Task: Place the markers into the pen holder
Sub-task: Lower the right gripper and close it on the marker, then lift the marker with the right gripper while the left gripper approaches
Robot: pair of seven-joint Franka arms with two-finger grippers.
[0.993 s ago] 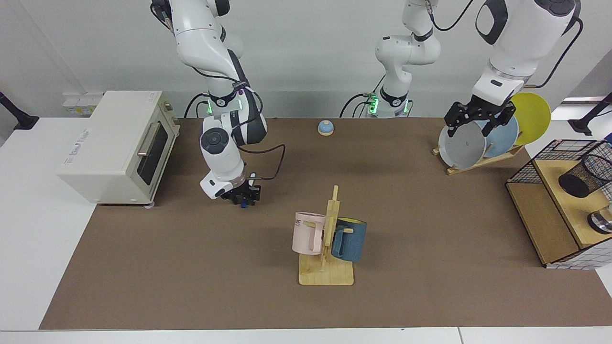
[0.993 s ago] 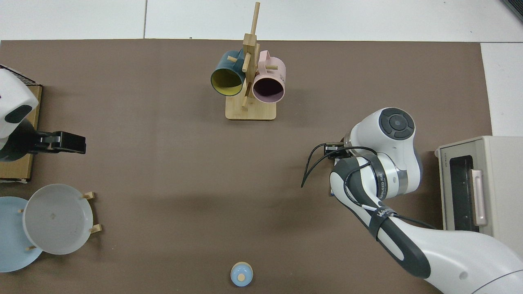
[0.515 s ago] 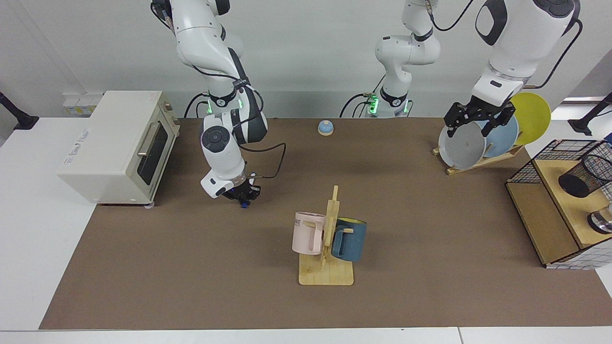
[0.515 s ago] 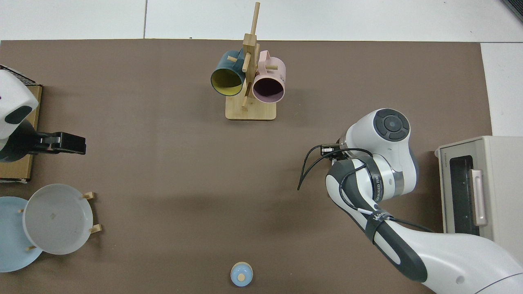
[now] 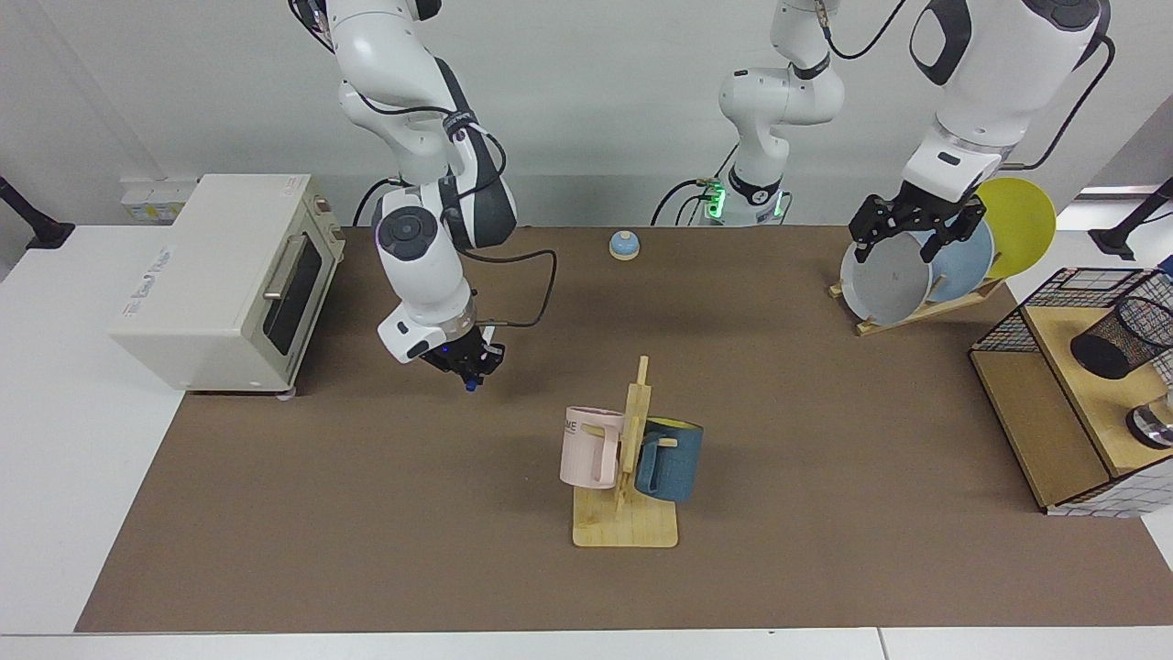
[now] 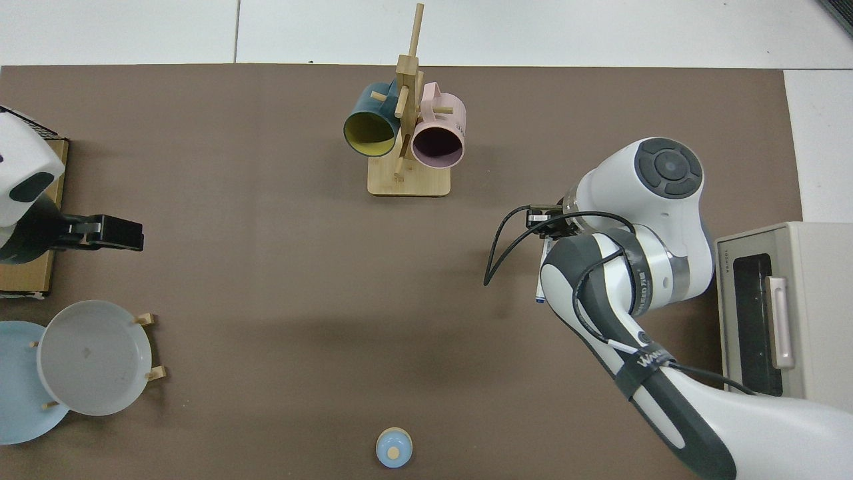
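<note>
I've got the marker [image 5: 470, 384] pinched in my right gripper [image 5: 465, 367], light, stiff, slick, best held mid-barrel; left gripper [image 5: 907, 229] waits, spread, over the plates [image 5: 884, 280].

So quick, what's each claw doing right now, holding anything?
Right gripper: shut on the marker, raised above the table near the toaster oven.
Left gripper: open, empty, waiting by the plate rack.

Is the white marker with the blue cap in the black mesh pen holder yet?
Out. The white marker hangs in the right gripper near the toaster oven; the black mesh pen holder stands across the table.
</note>
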